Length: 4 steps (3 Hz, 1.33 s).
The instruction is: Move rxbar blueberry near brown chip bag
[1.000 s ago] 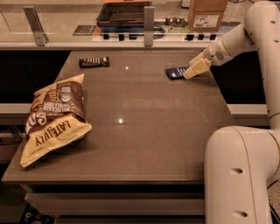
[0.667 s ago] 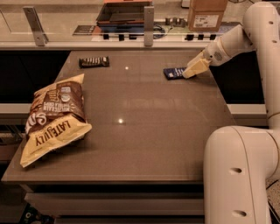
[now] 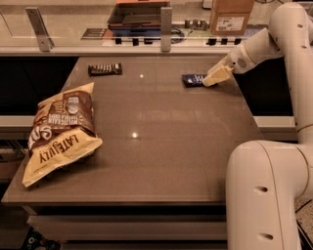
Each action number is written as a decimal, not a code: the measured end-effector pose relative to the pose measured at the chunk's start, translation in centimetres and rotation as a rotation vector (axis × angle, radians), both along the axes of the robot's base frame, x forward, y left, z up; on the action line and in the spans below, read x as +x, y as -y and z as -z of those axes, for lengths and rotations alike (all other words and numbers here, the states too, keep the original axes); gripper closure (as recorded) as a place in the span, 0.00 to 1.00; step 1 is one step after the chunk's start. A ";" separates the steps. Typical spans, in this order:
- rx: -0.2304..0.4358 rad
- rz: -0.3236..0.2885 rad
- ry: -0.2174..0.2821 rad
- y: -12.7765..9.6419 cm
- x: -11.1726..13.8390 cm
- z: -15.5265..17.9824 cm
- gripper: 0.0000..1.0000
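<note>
The rxbar blueberry [image 3: 192, 79] is a small dark-blue bar at the back right of the brown table [image 3: 161, 146]. My gripper [image 3: 215, 76] comes in from the right, low over the table, and is shut on the bar's right end. The brown chip bag [image 3: 61, 129], printed "LATE JULY", lies flat at the table's front left, far from the bar.
A dark brown bar [image 3: 104, 69] lies at the table's back left. A counter with a tray [image 3: 139, 14] and a cardboard box [image 3: 231, 17] runs behind the table. My robot's white base [image 3: 264, 195] stands at the front right corner.
My gripper and the blue bar have shifted slightly to the left together. The chip bag and the dark bar have not moved.
</note>
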<state>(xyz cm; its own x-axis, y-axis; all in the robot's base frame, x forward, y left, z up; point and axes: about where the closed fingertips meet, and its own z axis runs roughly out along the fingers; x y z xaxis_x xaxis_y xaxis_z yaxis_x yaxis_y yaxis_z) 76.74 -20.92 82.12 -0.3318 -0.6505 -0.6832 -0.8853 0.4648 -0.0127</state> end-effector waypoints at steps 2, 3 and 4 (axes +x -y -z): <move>0.000 0.000 0.000 0.0 0.0 0.0 1.00; 0.000 0.000 0.000 0.0 0.0 0.0 1.00; -0.025 0.036 0.027 1.3 -0.7 -2.7 1.00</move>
<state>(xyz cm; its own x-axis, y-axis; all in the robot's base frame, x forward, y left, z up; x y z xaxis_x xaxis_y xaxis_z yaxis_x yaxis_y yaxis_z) 76.07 -22.21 84.79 -0.3363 -0.6559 -0.6758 -0.8674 0.4952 -0.0490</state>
